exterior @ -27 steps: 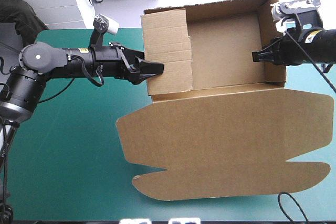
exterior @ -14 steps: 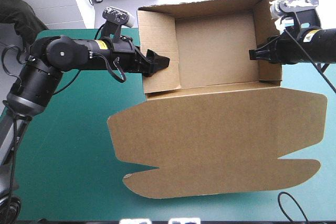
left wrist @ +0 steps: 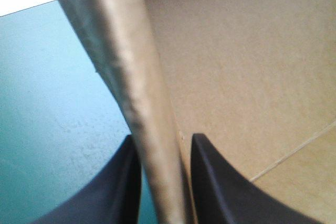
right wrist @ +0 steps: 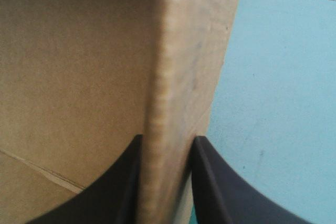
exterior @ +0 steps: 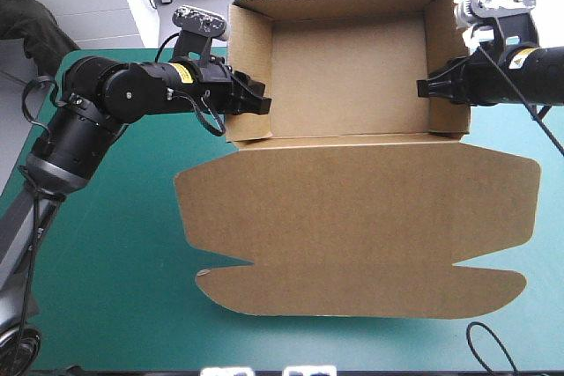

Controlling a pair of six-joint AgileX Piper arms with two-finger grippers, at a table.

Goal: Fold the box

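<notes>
The desk [exterior: 106,305] is wearing a smooth, matt teal-green cover. The pincers are holding the box [exterior: 352,94] up above the desk's middle and right, with the tray part toward the far edge.

The left pincer [exterior: 258,105] is clenching the tray's left wall [exterior: 248,59]. In its wrist view one black finger [left wrist: 115,198] is pressing the outer face and the other the inner face, with the board's edge running up between them. The board is showing plain brown, dull and fibrous, with a thin fold line crossing it in the wrist views.

The tray is standing open, its far wall [exterior: 352,2] and both side walls upright. The lid [exterior: 352,217] is hanging from the tray toward the near edge, a broad sheet with rounded corners and a notched tongue [exterior: 361,292] at its near end.

The right pincer [exterior: 423,90] is gripping the right wall [exterior: 446,50] the same way, with a finger on each face.

Against the earlier pictures, the left wall, then leaning in over the tray's floor, is now standing upright. The left arm has swung toward the far edge, and the lid has moved a little leftward. The right pincer is keeping its hold in the same spot.
</notes>
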